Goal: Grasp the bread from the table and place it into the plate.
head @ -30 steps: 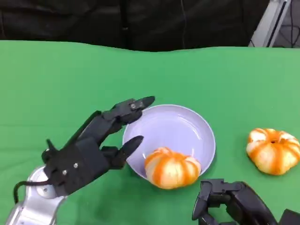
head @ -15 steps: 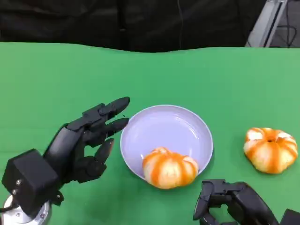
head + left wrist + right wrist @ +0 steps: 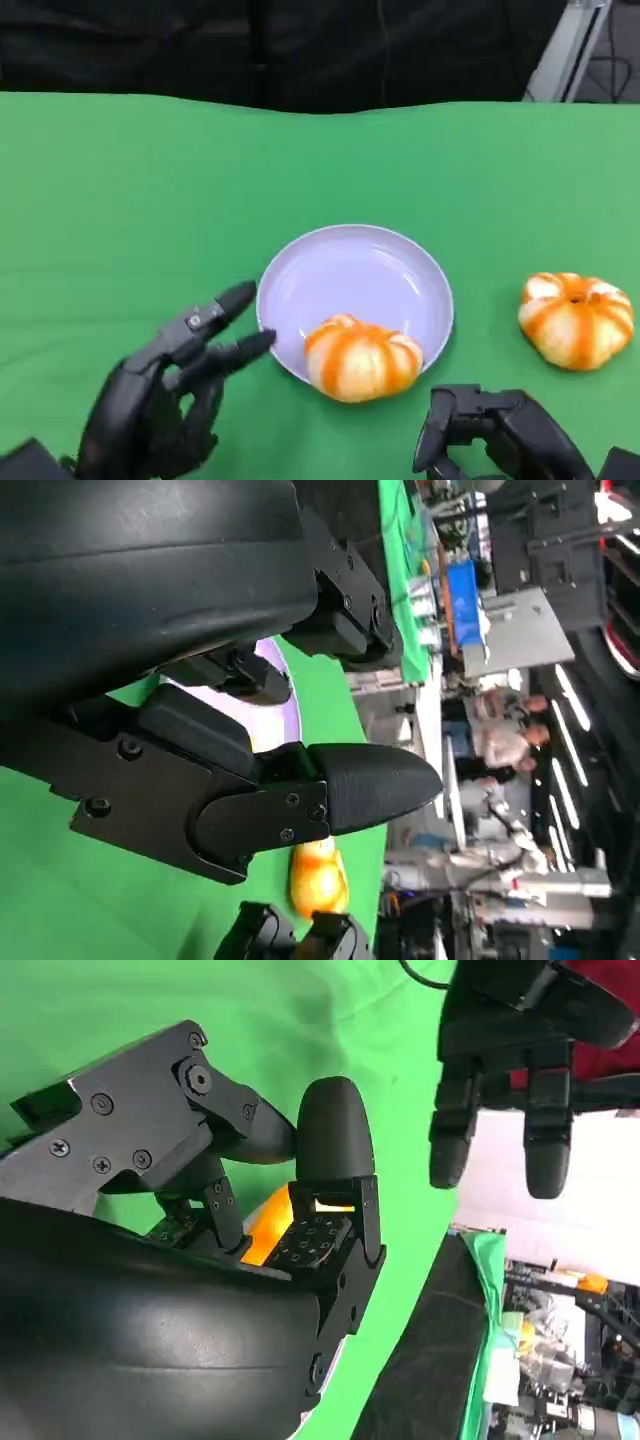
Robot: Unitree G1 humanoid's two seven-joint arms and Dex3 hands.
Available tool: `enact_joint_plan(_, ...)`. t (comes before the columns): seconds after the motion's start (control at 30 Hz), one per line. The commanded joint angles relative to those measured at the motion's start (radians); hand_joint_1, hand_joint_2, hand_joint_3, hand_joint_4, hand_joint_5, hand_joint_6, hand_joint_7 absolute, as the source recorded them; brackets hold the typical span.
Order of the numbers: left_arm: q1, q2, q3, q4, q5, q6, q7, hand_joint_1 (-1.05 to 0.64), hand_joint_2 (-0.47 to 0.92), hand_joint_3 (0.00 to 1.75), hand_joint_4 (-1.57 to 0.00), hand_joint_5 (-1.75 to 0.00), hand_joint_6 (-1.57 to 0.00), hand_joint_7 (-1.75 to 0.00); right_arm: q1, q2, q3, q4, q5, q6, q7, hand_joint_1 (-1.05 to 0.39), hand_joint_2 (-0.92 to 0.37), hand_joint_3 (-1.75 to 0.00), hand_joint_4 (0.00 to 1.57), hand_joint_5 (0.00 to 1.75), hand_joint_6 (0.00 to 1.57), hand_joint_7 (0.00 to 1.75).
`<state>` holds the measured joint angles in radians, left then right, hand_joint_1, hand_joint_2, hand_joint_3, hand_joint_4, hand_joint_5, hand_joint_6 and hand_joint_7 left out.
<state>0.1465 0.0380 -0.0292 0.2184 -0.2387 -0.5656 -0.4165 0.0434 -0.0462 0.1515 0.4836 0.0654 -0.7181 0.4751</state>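
Lavender plate (image 3: 340, 262) holds one bread (image 3: 364, 359) at its near rim; we count a second bread (image 3: 576, 319) toward the table's right edge. Left hand (image 3: 165, 405) released; right hand (image 3: 490, 430) we cannot tell.

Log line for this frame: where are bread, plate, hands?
bread: on plate near rim | second bread: on table | left hand: open | right hand: empty

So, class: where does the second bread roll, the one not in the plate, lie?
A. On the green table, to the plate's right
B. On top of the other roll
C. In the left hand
A: the roll rests on the table, apart from the plate.
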Motion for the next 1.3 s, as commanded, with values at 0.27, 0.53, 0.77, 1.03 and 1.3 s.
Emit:
enact_joint_plan(0.27,-0.041,-0.001,0.020,0.144,0.048,-0.148,-0.006,-0.32,0.92,0.19,-0.74,-0.01,-0.53,-0.01,0.006,-0.015,-0.008,-0.019,0.011,0.009,-0.002,-0.13,-0.58,-1.01,0.84,1.56,0.86,1.25)
enact_joint_plan(0.53,-0.046,-0.003,0.023,0.156,0.050,-0.160,-0.006,-0.27,0.92,0.15,-0.75,-0.01,-0.54,-0.01,0.007,-0.015,-0.008,-0.023,0.010,0.012,-0.003,-0.13,-0.58,-1.02,0.84,1.56,0.86,1.24)
enact_joint_plan(0.77,-0.045,-0.005,0.022,0.174,0.141,-0.190,0.058,0.04,0.92,0.35,-0.82,-0.03,-0.65,-0.04,0.012,-0.014,-0.008,-0.020,0.016,0.006,0.002,-0.13,-0.56,-1.05,0.83,1.56,0.86,1.26)
enact_joint_plan(1.03,-0.046,-0.004,0.019,0.180,0.155,-0.198,0.075,0.08,0.92,0.38,-0.84,-0.02,-0.67,-0.03,0.012,-0.014,-0.008,-0.020,0.016,0.006,0.002,-0.13,-0.55,-1.07,0.83,1.56,0.86,1.26)
enact_joint_plan(1.3,-0.045,-0.014,0.008,0.184,0.168,-0.200,0.095,0.09,0.92,0.39,-0.93,-0.05,-0.73,-0.04,0.012,-0.019,-0.013,-0.024,0.014,0.001,0.000,-0.12,-0.55,-1.09,0.83,1.56,0.85,1.28)
